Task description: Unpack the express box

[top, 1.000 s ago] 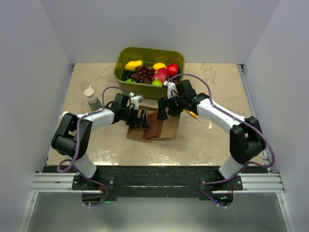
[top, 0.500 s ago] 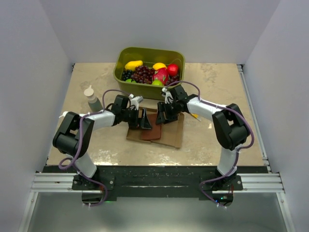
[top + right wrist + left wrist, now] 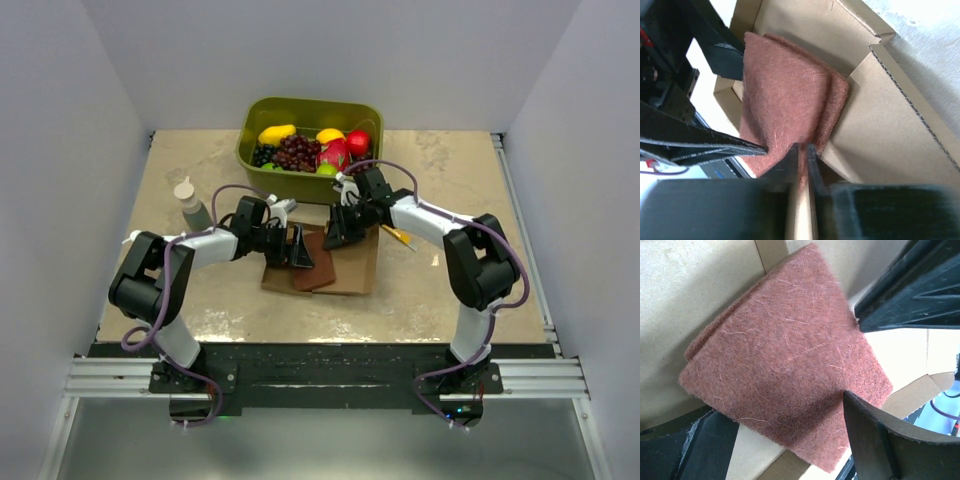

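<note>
Box [image 3: 358,270] open at middle of surface [image 3: 450,190], light thin cardboard, likely slides so pin a side wall; soft floppy pad [image 3: 785,365] inside pinched at its edge by right fingers [image 3: 333,236], left fingers [image 3: 880,445] spread open.

Pad [image 3: 315,262] in express box [image 3: 357,268], tub [image 3: 290,184] behind it

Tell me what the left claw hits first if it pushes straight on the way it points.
The reddish-brown fibrous pad, which fills the view between the fingers of the open left claw, with the cardboard of the express box beneath it. The gap to the pad is hard to judge.
</note>
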